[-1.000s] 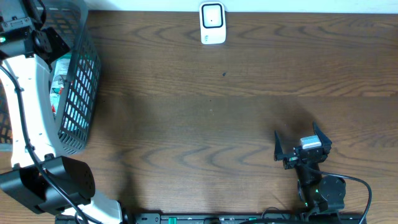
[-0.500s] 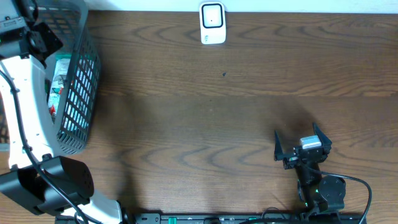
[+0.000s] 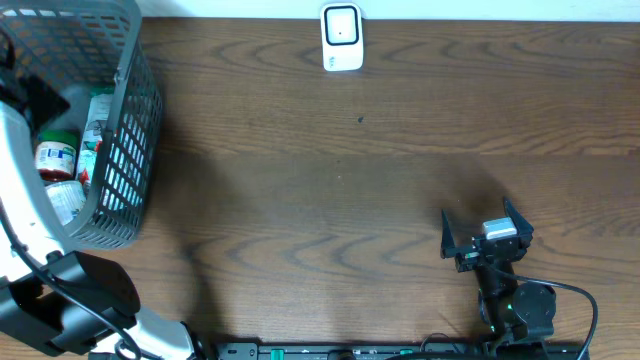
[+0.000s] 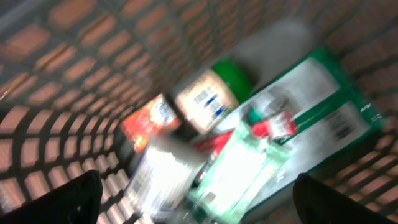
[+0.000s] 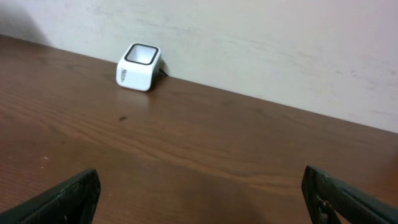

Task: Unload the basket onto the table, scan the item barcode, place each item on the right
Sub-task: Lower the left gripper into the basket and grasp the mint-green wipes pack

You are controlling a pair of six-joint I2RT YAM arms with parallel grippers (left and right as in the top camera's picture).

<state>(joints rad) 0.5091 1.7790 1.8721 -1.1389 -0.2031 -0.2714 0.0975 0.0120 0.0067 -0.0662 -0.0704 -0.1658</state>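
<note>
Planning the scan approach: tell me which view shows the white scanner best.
The right wrist view: the scanner sits unobstructed, its dark-framed window and side visible. Overhead shows it from above at the table's far edge. The left wrist view shows only the basket contents.

Table [image 3: 380,180]: dark brown wood, clear grain, smooth, low sheen. Scanner [image 3: 341,38]: white plastic, glossy and smooth, with a pale, dark-framed window on top. Basket [image 3: 135,150]: grey plastic mesh, matt. Its contents are blurred in the left wrist view: jar [image 4: 208,96] with a paper-like label and a green plastic lid [image 4: 231,76]; green-and-white pouch [image 4: 323,109], shiny plastic film. Left arm [image 3: 25,190]: white plastic shell, smooth, slight gloss. Right hand [image 3: 481,228]: black plastic, matt. Wall [image 5: 280,37]: off-white, matt, faintly scuffed.
</note>
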